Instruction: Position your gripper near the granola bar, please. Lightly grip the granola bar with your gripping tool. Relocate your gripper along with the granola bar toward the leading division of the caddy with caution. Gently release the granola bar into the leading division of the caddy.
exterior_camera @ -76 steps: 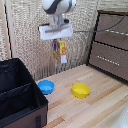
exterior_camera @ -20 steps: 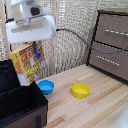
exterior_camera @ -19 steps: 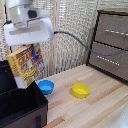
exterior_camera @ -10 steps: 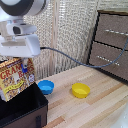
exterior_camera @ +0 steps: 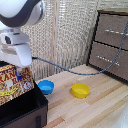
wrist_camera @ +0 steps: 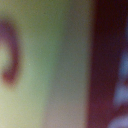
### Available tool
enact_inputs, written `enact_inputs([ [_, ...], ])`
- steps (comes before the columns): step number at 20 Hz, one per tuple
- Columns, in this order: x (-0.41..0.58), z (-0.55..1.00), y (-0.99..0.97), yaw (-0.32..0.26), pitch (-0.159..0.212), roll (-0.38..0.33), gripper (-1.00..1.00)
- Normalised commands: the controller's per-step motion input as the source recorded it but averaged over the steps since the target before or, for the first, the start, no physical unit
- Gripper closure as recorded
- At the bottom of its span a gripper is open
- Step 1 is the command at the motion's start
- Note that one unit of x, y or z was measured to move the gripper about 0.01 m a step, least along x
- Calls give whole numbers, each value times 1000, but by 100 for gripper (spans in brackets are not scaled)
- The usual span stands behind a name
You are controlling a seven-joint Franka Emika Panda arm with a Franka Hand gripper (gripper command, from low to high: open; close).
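Observation:
The granola bar is an orange-yellow and brown carton with red lettering, held upright over the black caddy at the exterior view's left. My white gripper is shut on the carton's upper part; a blue fingertip shows against its face. The carton's lower edge sits at or just inside the caddy's rim. The wrist view is filled by a blurred close-up of the carton; nothing else shows there.
A blue bowl and a yellow bowl sit on the wooden table to the caddy's right. A brown drawer cabinet stands at the back right. A grey cable trails from the arm.
The gripper has carried the granola bar leftwards, from above the table's middle to over the caddy, and the carton now stands against the caddy's rim.

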Motion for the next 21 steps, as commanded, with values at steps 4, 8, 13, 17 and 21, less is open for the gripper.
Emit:
enact_inputs([
  [4, -50, -305, 0, -103, -101, 40, 100],
  [8, -46, -224, 51, -36, -35, -1, -100],
  [13, 6, 26, 18, -8, 15, -4, -100],
  [17, 149, 187, -114, 0, 6, 8, -100],
  [21, 288, 86, -222, -3, 2, 26, -100],
])
